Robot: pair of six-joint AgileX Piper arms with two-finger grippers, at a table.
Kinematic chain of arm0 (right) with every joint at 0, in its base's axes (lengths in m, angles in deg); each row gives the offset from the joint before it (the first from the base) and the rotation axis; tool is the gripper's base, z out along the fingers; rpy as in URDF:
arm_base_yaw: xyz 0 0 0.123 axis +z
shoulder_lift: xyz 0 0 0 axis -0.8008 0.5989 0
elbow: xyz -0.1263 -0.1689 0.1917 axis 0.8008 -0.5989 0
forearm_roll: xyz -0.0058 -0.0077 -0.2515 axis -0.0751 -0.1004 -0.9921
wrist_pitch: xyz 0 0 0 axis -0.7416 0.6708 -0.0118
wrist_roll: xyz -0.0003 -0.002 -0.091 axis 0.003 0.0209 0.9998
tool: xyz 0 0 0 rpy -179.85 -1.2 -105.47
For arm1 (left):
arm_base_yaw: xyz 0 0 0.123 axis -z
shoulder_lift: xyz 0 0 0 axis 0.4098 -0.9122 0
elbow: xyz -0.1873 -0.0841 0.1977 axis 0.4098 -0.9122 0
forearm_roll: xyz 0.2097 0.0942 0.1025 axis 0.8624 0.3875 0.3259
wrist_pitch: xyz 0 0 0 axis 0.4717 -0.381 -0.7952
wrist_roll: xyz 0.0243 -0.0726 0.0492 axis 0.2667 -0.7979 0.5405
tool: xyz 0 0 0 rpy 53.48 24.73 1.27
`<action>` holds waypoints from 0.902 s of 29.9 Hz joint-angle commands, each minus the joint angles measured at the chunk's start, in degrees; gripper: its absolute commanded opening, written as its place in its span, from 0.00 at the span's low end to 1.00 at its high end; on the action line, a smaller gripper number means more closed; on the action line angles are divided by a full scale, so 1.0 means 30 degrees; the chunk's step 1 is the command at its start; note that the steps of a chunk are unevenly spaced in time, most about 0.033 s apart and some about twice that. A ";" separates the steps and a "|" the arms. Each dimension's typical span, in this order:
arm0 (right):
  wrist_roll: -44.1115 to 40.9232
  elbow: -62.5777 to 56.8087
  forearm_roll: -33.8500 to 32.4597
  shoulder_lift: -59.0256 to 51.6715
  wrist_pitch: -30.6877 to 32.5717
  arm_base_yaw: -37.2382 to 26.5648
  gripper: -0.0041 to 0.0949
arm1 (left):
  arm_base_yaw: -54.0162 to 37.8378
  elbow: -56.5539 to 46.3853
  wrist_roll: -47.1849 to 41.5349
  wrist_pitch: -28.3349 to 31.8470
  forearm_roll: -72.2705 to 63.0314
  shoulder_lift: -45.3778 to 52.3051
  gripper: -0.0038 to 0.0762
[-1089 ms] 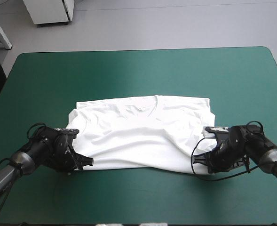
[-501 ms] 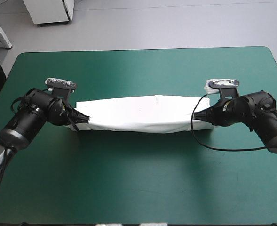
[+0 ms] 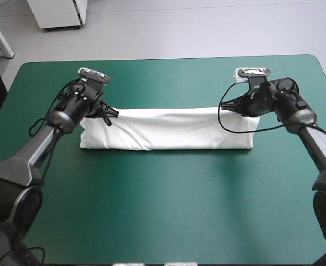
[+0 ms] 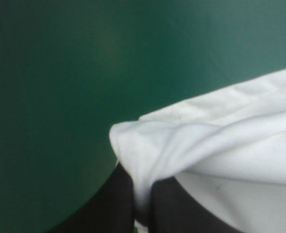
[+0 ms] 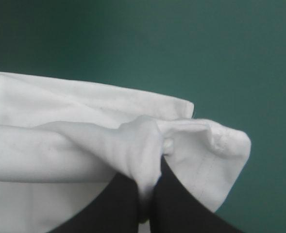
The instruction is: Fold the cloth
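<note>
The white T-shirt point(image 3: 168, 130) lies as a long, narrow band a little beyond the middle of the teal-green cover point(image 3: 168, 210). Its long axis runs left to right, parallel to the table's far edge. The near edge looks like a rounded fold and the loose edges face the far side. You cannot tell from here which way the collar points.

Expect the cloth to be light, soft and limp. It will likely sag between two holds, wrinkle at each pinch, and let its layers slide over one another if you drag it. The end corners look like the best places to hold it, pinching through all layers, so the band stays taut along its length.

That is where your arms are now. The left gripper point(image 3: 108, 113) is at the far left corner and the right gripper point(image 3: 229, 106) is at the far right corner. In each wrist view the black fingers all but meet, clamped on a bunched fold of white cloth.
</note>
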 commanded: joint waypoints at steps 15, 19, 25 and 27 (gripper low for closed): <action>0.0416 0.4294 0.0783 0.4842 0.0183 -0.0205 0.02 | -0.1754 0.4300 -0.0045 0.1070 -0.3082 -0.4401 0.04; 0.0760 0.4491 0.0747 0.4759 0.0491 -0.0205 0.05 | -0.1754 0.4478 -0.0045 0.0983 -0.2906 -0.4401 0.04; 0.0850 0.5764 0.0831 0.4759 0.2599 -0.0205 0.31 | -0.1754 0.5898 0.0314 -0.0213 -0.2941 -0.4366 0.21; 0.0850 0.6369 0.0789 0.4759 0.3421 -0.0205 0.41 | -0.1754 0.6576 0.0314 -0.0461 -0.2979 -0.4253 0.32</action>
